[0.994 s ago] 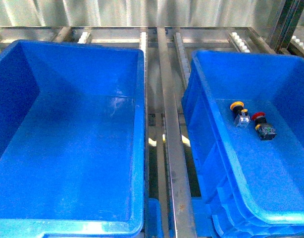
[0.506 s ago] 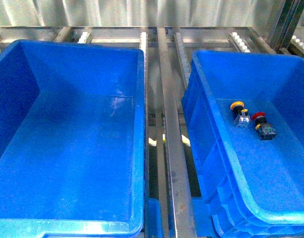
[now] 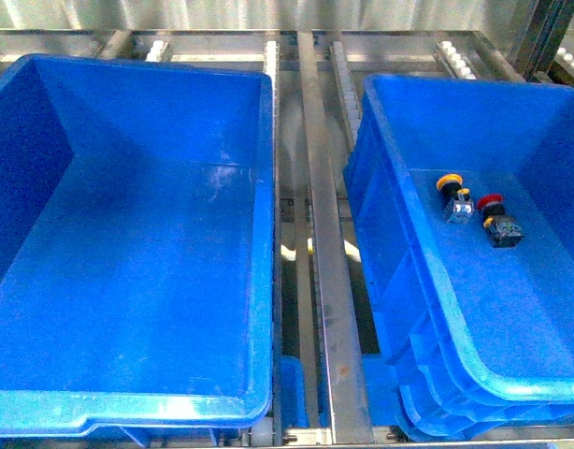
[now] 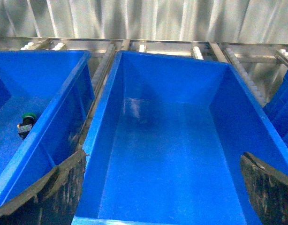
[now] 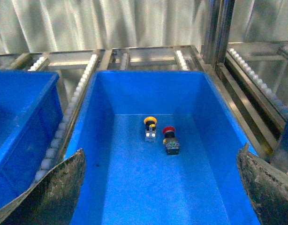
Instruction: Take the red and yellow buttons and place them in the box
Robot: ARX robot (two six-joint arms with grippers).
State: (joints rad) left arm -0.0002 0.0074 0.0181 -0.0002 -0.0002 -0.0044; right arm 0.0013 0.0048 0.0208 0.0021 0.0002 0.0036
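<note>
Front view: two blue crates are seen on a metal roller rack point(image 3: 324, 281). The box point(image 3: 399, 281), at right, shows stacked rims; a yellow button point(image 3: 449, 183) and a red button point(image 3: 490, 202) lie side by side on its floor. The left crate point(image 3: 264, 234) holds nothing visible. No arm is seen.

Left wrist view: the left gripper point(image 4: 162, 197) is spread wide above that crate point(image 4: 102, 117). A green-capped switch point(image 4: 26, 117) lies in a neighbouring crate point(image 4: 64, 108).

Right wrist view: the right gripper point(image 5: 160, 197) is spread wide, holding nothing, above the box point(image 5: 83, 122); yellow button point(image 5: 150, 121) and red button point(image 5: 169, 130) lie close together.
</note>
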